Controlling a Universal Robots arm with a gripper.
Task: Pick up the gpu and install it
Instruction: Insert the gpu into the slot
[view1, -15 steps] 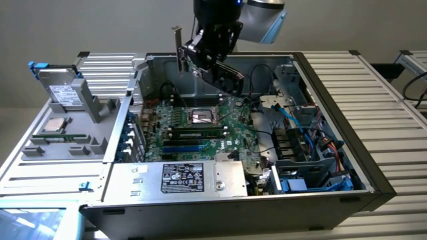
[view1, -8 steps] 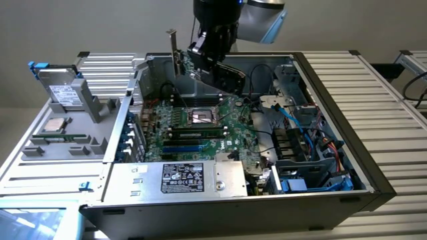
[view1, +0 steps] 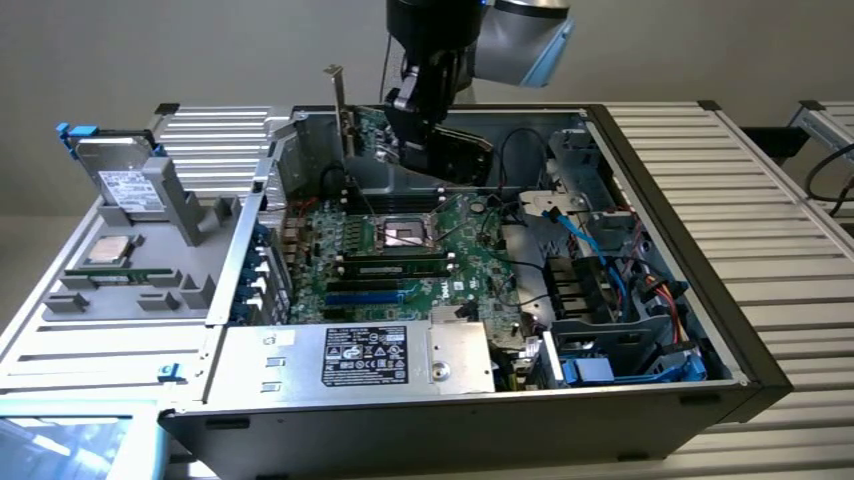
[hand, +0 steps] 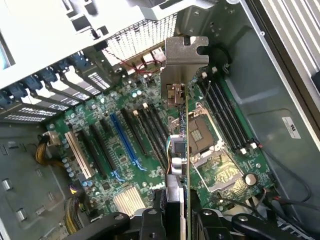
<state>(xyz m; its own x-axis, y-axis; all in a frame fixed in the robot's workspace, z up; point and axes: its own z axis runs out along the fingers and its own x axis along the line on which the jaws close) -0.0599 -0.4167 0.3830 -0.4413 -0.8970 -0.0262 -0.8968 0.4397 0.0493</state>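
Slatted worktop (view1: 774, 200) supports an open computer case (view1: 441, 430); the end effector (hand: 177, 220) is closed on the gpu (hand: 179, 145), held above the motherboard (view1: 470, 262).

You have the gpu (view1: 454, 150) in the gripper (view1: 424, 125) above the far part of the motherboard (view1: 314, 250), inside the case (view1: 441, 430). The power supply (view1: 360, 355) sits at the case's near edge. The tray (view1: 147, 290) lies on the exterior view's left.

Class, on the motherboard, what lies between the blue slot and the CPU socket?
Black slots, seen in the wrist view; the held gpu hangs in front of them.
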